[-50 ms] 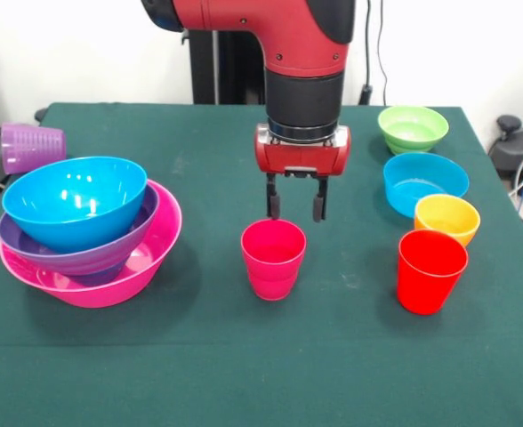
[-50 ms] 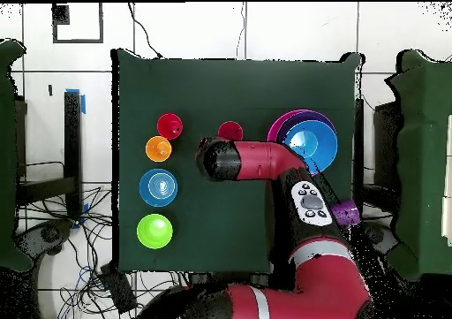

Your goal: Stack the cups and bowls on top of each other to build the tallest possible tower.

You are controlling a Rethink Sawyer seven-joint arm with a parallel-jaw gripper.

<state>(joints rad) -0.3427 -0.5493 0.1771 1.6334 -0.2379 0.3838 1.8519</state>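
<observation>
Tower: blue bowl nested in purple bowl, both in the huge pink bowl, at the desk's left side in the front view.
Magenta cup: upright, mouth up, mid-desk, clear on all sides.
End effector: fingers spread open, empty, hanging just above and behind the magenta cup's rim.
Purple cup: lying on its side behind the tower, mouth toward the desk's left edge.
Right row: green bowl, cyan bowl, orange cup, red cup, all upright.
Overhead: the arm hides the fingers and part of the magenta cup; row spacing shows plainly.
</observation>
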